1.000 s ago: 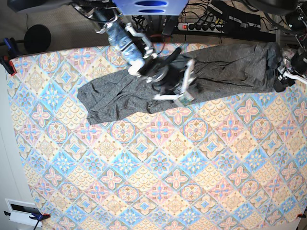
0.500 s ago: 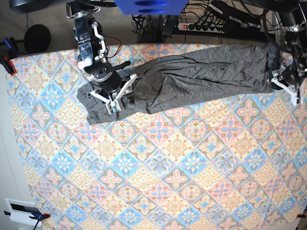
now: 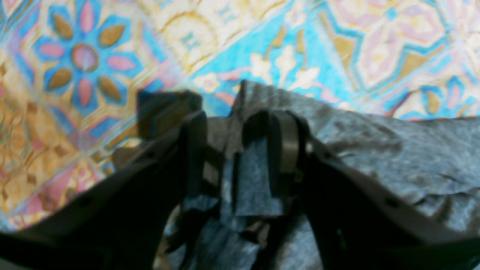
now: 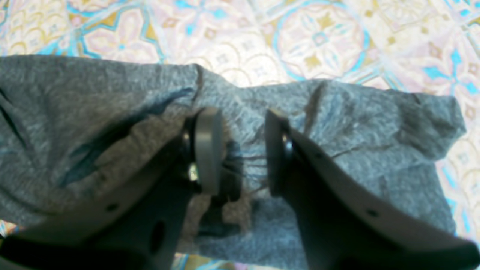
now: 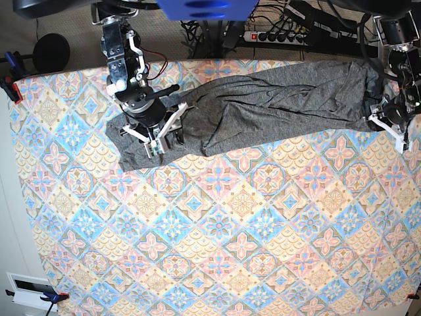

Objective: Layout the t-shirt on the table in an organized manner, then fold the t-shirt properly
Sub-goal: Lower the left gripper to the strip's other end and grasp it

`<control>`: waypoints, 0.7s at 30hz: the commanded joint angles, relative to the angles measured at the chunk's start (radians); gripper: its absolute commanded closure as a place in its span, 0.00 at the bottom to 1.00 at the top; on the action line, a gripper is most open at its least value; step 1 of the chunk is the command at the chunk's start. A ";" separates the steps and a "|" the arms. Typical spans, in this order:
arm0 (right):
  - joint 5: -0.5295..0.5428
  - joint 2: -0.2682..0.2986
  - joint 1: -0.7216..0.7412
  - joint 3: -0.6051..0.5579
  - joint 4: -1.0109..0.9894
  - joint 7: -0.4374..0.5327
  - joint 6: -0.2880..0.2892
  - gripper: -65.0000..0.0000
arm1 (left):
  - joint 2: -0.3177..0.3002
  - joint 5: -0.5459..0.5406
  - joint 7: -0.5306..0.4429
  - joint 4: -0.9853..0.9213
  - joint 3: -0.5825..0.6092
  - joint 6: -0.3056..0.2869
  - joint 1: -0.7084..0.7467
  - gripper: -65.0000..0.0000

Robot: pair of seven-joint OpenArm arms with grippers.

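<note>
The table (image 5: 217, 230) wears a smooth printed cloth of blue, pink and cream diamonds, and most of it, everything on the near side of both grippers, lies bare. The shirt (image 5: 276, 102), a soft heathered grey knit, stretches in a long rumpled band along the far edge, creased lengthwise between the two grippers. The right gripper (image 4: 240, 150) is raised over the shirt's broad end with its jaws parted; the rumpled knit lies below them, not gripped. The left gripper (image 3: 238, 150) is part open over the shirt's opposite corner, its fingers (image 3: 285, 146) still empty just short of the hem.
</note>
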 commanded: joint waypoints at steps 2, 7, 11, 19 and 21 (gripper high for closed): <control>0.007 0.000 0.010 0.001 0.015 0.024 0.001 0.71 | -0.025 -0.008 -0.015 0.015 -0.009 0.000 -0.009 0.63; 0.007 0.000 0.010 0.003 0.012 0.024 0.001 0.71 | 0.002 -0.003 -0.018 0.015 -0.013 0.002 -0.015 0.95; 0.007 0.000 0.010 0.005 0.012 0.024 0.001 0.71 | 0.008 -0.005 -0.016 0.011 -0.013 0.002 -0.035 1.00; 0.007 0.000 0.010 0.005 0.013 0.024 0.001 0.71 | 0.013 -0.026 -0.009 0.116 -0.082 -0.001 0.028 1.00; 0.007 0.000 0.010 0.005 0.013 0.024 0.001 0.71 | 0.013 -0.077 -0.009 0.185 -0.102 -0.001 0.069 1.00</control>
